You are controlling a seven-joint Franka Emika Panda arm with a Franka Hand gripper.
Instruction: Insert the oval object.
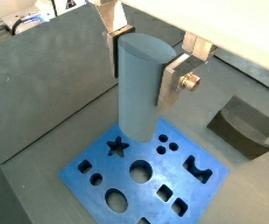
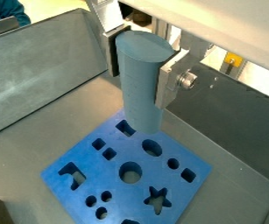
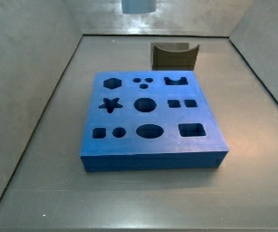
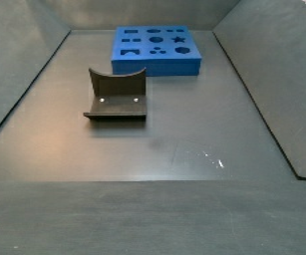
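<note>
Grey-blue and plain, the oval object [image 1: 140,83] is seen closest in both wrist views, a tall peg with rounded sides and a slanted top face, held upright between the silver plates of the end effector [image 1: 145,63], which is closed on its upper part. No brand, label or writing can be read on the peg or on anything else. Its lower end hangs above the blue board [image 1: 148,171], over the edge region near the star hole [image 1: 116,145]; whether it touches the board cannot be told. The board [image 2: 130,175] lies flat on the grey worktop [image 1: 43,79] and is pierced by many shaped holes, among them round, square and oval ones. Farther off, the fixture [image 1: 244,125], a dark L-shaped bracket, stands on the worktop well apart from the board. In a side view only a small pale patch at the upper edge [image 3: 138,5] is shown of the peg, the rest being cut off; the fixture [image 3: 174,54] stands just behind the board [image 3: 151,118].
</note>
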